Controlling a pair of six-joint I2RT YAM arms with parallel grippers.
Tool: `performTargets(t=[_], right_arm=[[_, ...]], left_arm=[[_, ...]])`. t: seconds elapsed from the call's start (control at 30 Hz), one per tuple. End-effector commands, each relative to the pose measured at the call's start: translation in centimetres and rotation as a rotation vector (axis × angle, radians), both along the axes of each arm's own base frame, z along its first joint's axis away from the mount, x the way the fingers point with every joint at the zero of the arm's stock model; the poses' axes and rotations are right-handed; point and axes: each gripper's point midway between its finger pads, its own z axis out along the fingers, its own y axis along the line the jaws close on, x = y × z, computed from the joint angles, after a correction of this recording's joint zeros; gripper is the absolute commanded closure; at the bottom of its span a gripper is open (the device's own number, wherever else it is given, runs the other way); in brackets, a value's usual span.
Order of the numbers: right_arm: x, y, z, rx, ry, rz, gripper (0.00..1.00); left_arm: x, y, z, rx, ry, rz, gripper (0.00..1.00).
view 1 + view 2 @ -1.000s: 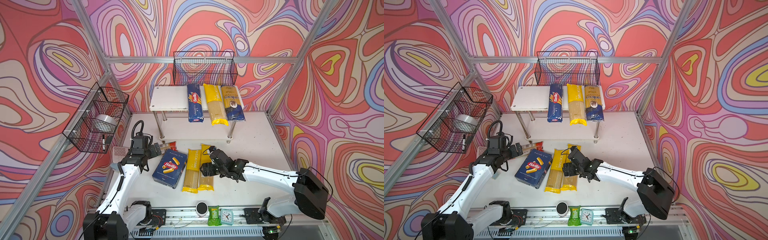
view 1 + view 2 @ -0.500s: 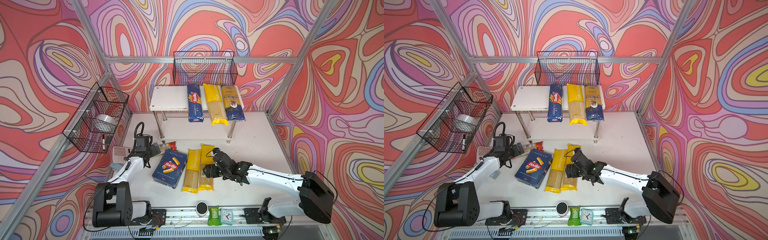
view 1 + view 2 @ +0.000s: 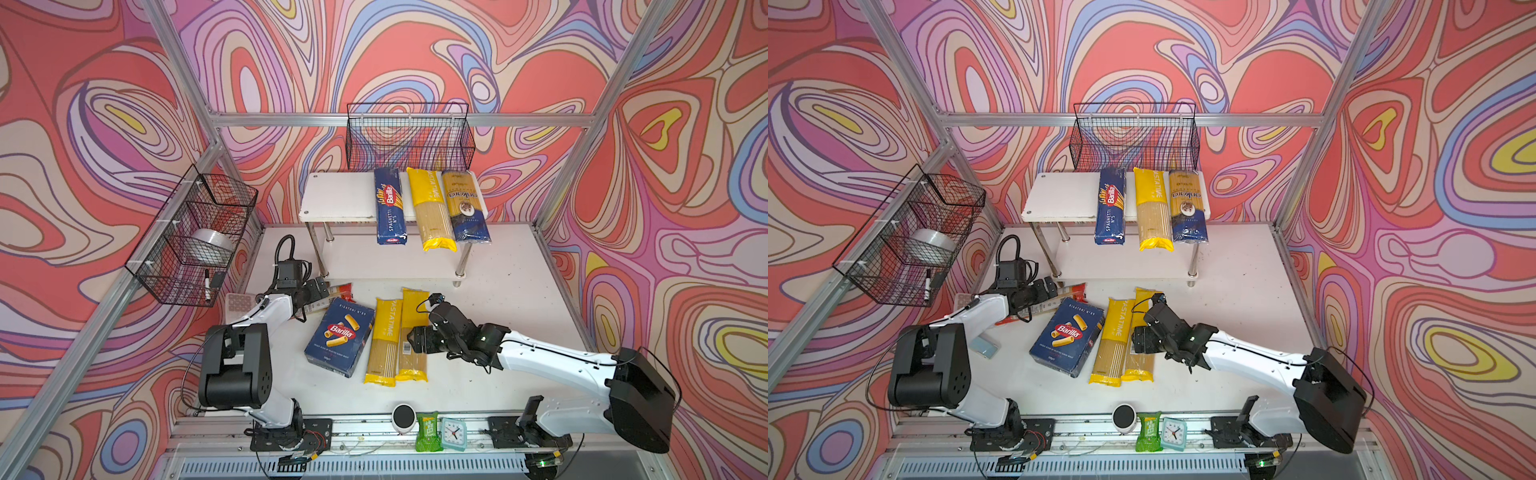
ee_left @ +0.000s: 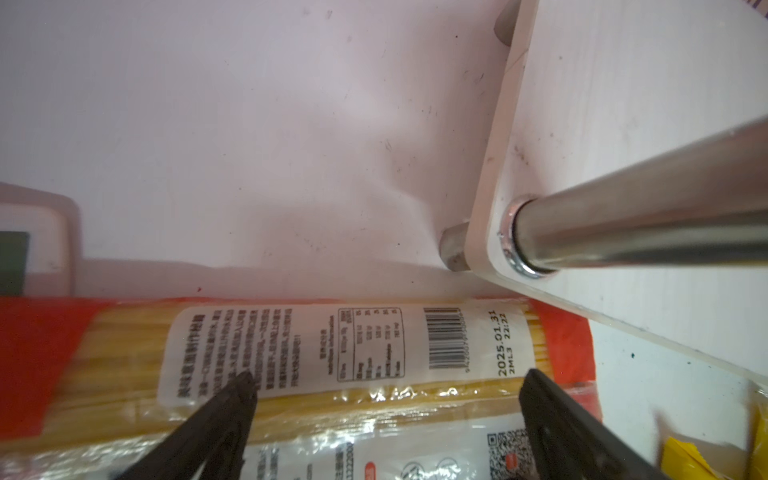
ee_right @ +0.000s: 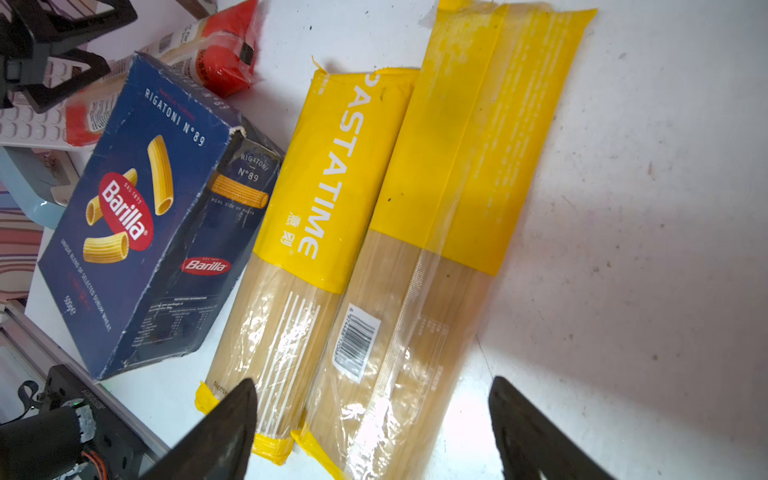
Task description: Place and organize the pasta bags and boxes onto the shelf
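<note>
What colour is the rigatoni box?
The rigatoni box is dark blue, clearest in the right wrist view.

- Rigatoni box [image 5: 124, 216], toward the bench's [image 5: 623, 208] left edge: "Barilla" in a red oval, "RIGATONI N°89" and "500g" on the face. The side reads "RIGATONI N°89", "REAL SIZE OF PASTA" and "Barilla".
- Spaghetti box [image 3: 390, 205], on the shelf's [image 3: 340, 199] top board: "Barilla", "SPAGHETTI N°5".
- Yellow shelf bag [image 3: 432, 208], beside it: "PASTATIME".
- Blue bag [image 3: 464, 208], at the shelf's right edge: what looks like "ankara", upside down.
- Left bench bag [image 5: 328, 174], just beside the rigatoni box: "PASTATIME" and two Chinese characters.
- Right bench bag [image 5: 457, 166]: barcode, digits unclear.
- Red bag [image 4: 291, 345]: "2025.01.31 22:22", "2ML3", barcode, small Chinese print.
</note>
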Motion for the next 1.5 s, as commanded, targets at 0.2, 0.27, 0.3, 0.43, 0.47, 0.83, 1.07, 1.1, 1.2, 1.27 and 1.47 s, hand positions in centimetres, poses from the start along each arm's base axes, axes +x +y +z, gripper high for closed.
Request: performTargets(t=[0.2,0.27,0.3,0.43,0.47,0.83,1.07,1.1,1.2,1.27,1.47], right_arm=[[0.1,-0.7,0.0,-0.004,-0.007,-0.028,0.10],[0.1,-0.7,0.0,-0.002,-0.006,-0.023,0.10],[0.1,-0.7,-0.1,-0.003,-0.005,-0.023,0.10],[0.2,-0.8,-0.1,-0.008,-0.007,-0.022,0.10],[0.3,-0.9,0.0,-0.008,-0.007,-0.024,0.09],[0.4,-0.8,0.2,-0.011,-0.003,-0.010,0.09],[-0.1,-2.0,-1.4,-0.092,0.075,-0.059,0.06],[-0.1,-2.0,-1.5,-0.092,0.078,-0.062,0.06],[0.2,-1.7,-1.6,-0.075,0.070,-0.069,0.06],[0.4,-1.2,-1.5,-0.051,0.067,-0.065,0.06],[0.5,0.7,-1.5,0.000,0.079,-0.013,0.06]], left_arm=[[0.0,-1.8,-1.6,-0.159,0.067,0.002,0.00],[0.2,-2.3,-2.1,-0.199,0.061,0.006,0.00],[0.2,-2.5,-2.4,-0.216,0.065,0.005,0.00],[-0.1,-3.9,-4.0,-0.310,0.099,-0.005,0.00],[-0.2,-4.4,-4.3,-0.337,0.098,-0.009,0.00],[-1.7,-11.5,-3.8,-0.396,0.082,-0.125,0.00],[-2.4,-8.6,1.3,-0.204,0.027,-0.103,0.00],[-2.6,-7.9,2.0,-0.175,0.026,-0.094,0.00],[-4.0,-5.5,3.7,-0.136,0.027,-0.047,0.00],[-5.2,-3.7,3.8,-0.140,0.034,0.001,0.00],[-6.4,0.8,2.3,-0.067,0.067,0.104,0.00]])
